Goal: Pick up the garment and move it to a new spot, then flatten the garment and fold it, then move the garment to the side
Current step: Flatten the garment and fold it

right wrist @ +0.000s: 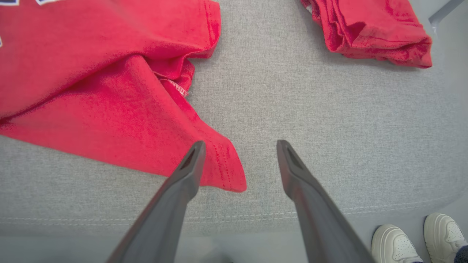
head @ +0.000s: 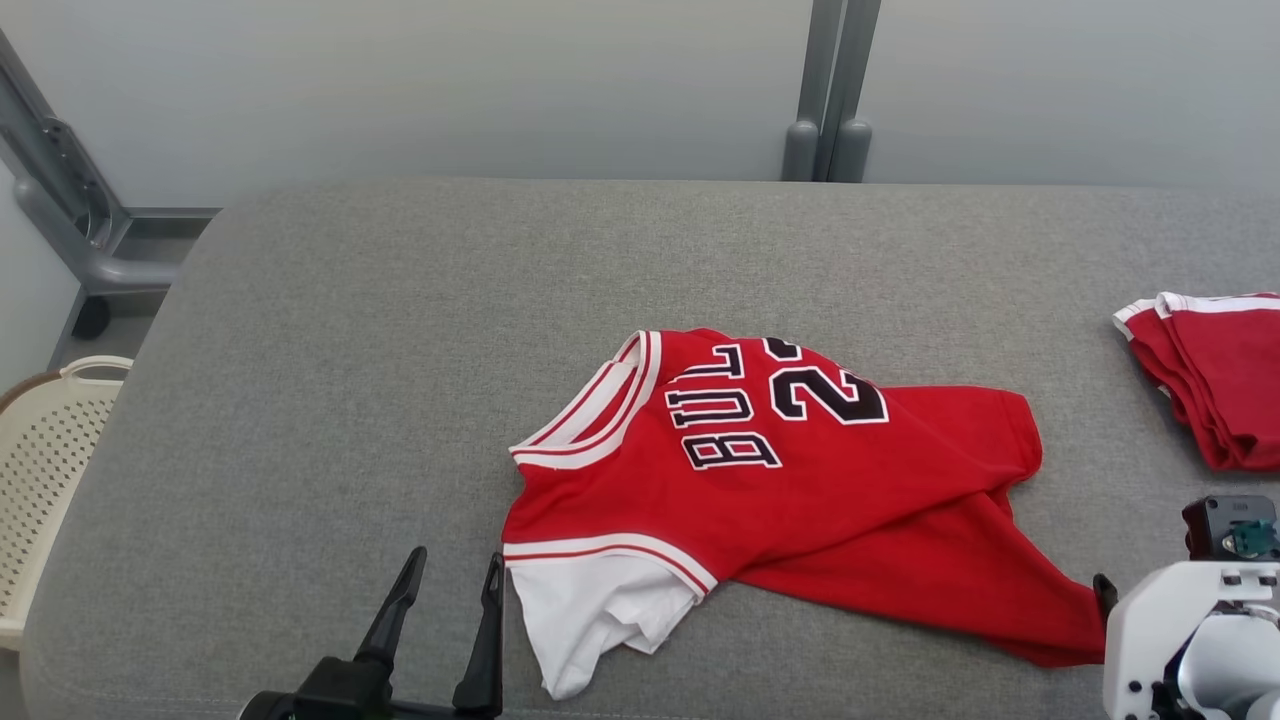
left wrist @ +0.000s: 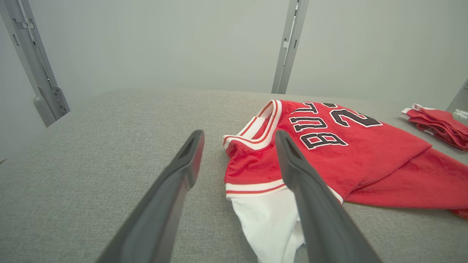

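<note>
The garment (head: 800,500) is a red jersey with white trim and dark lettering. It lies rumpled on the grey table (head: 400,350), collar to the left and a white sleeve hanging toward the front edge. My left gripper (head: 453,570) stands open just left of that white sleeve, nothing between its fingers; in the left wrist view the garment (left wrist: 358,153) lies behind and right of the left gripper (left wrist: 239,137). My right gripper (right wrist: 239,146) is open above the table's front edge. The garment's (right wrist: 91,73) red hem corner lies flat by its left finger, not gripped.
A folded stack of red clothes (head: 1220,370) sits at the table's right edge, also in the right wrist view as the folded stack (right wrist: 369,33). A cream basket (head: 50,450) stands off the table's left. A person's white shoes (right wrist: 391,241) are on the floor by the front edge.
</note>
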Controlling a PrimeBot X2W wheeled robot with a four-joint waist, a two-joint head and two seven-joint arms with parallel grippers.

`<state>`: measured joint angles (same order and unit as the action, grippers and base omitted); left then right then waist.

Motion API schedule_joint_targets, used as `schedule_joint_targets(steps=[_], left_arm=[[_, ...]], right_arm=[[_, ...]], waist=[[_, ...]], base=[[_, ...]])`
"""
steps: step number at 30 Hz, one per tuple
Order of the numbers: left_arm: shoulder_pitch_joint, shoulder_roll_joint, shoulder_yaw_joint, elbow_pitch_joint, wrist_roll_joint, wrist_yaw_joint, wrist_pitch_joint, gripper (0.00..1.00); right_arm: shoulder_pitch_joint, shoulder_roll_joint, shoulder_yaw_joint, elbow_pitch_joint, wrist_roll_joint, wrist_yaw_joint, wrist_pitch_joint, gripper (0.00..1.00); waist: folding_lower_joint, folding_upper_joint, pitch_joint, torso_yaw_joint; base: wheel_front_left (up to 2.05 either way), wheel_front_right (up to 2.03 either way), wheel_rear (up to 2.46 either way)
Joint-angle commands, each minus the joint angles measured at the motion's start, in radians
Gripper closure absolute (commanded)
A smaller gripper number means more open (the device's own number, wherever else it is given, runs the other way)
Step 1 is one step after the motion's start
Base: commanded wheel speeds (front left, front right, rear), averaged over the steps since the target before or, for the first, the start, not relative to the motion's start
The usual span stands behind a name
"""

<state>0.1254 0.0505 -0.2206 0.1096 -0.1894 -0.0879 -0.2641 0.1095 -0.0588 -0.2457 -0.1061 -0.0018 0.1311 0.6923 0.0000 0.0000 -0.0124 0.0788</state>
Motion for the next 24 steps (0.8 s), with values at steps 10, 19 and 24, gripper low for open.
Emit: schedule_joint_targets(steps=[10,19,24], left_arm=[[-0.003,0.001,-0.005,-0.001,0.006,-0.006,-0.001,0.00],[-0.037,0.001,-0.007,-0.004,0.013,-0.012,-0.001,0.00],[-0.053,0.001,-0.010,-0.001,0.012,-0.014,-0.001,0.00]], right_arm=[[-0.195,-0.013,-0.005,0.132,-0.021,-0.001,0.009,0.00],[-0.380,-0.036,-0.028,0.360,-0.033,-0.001,-0.033,0.00],[-0.448,-0.046,-0.018,0.461,-0.044,-0.001,-0.061,0.00]], waist=[[0.0000,0.0000,0.016,0.013],[0.0000,0.0000,0.078,0.048],[0.0000,0.0000,0.108,0.067]], base=[[0.00,0.00,0.00],[0.00,0.00,0.00],[0.00,0.00,0.00]])
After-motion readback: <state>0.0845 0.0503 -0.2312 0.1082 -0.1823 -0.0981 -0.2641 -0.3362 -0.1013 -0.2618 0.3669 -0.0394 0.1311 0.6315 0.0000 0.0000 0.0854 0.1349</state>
